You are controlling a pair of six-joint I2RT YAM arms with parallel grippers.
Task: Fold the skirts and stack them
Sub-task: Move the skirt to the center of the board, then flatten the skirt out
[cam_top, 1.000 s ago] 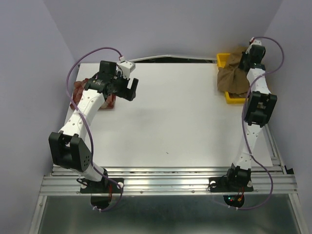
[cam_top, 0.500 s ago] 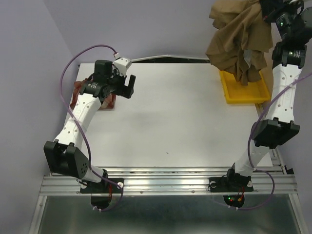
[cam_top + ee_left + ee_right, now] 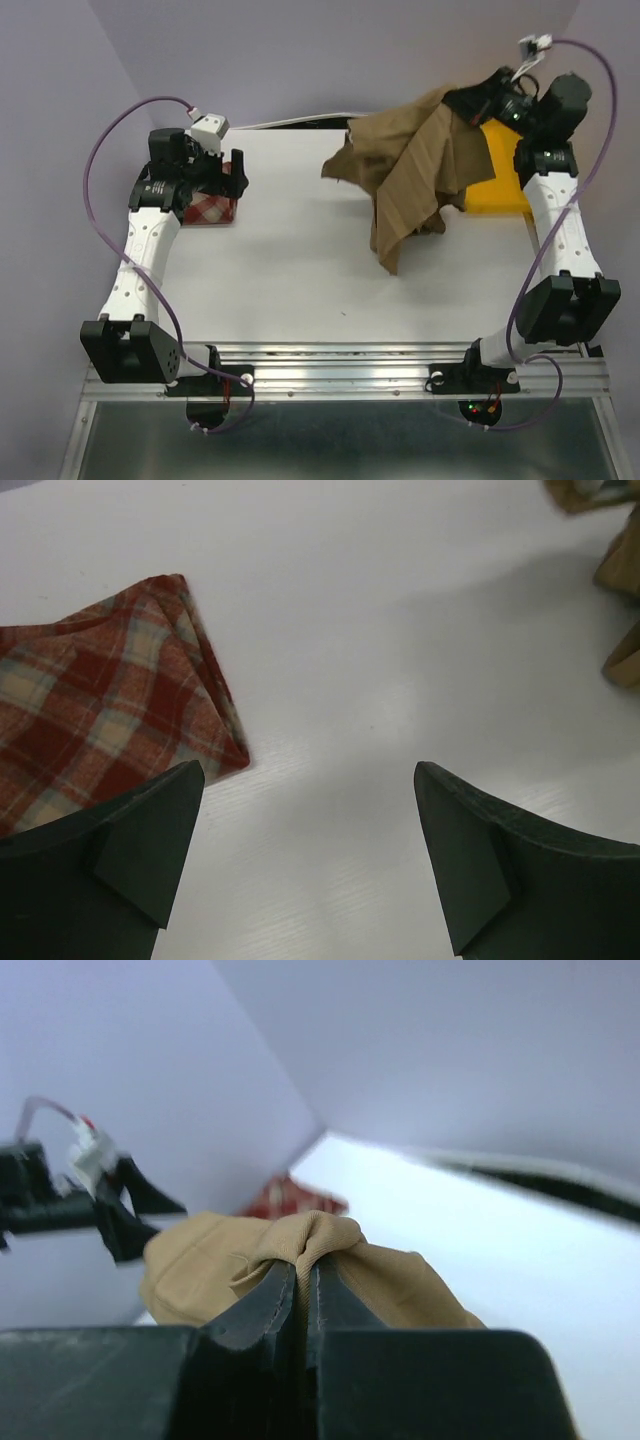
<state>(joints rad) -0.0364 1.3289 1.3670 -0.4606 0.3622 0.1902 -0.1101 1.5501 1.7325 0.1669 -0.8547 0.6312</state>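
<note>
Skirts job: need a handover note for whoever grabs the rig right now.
Left gripper: open and empty, hovering beside the plaid skirt.
Right gripper: shut on a bunch of the tan skirt, held up over the far right of the table, next to the yellow tray. The fabric hangs crumpled and unfolded.
Plaid skirt: lies at the table's far left and looks folded.
Done: plaid fold, tan skirt picked up.
Left: lay the tan skirt flat, fold it, stack the two.
</note>
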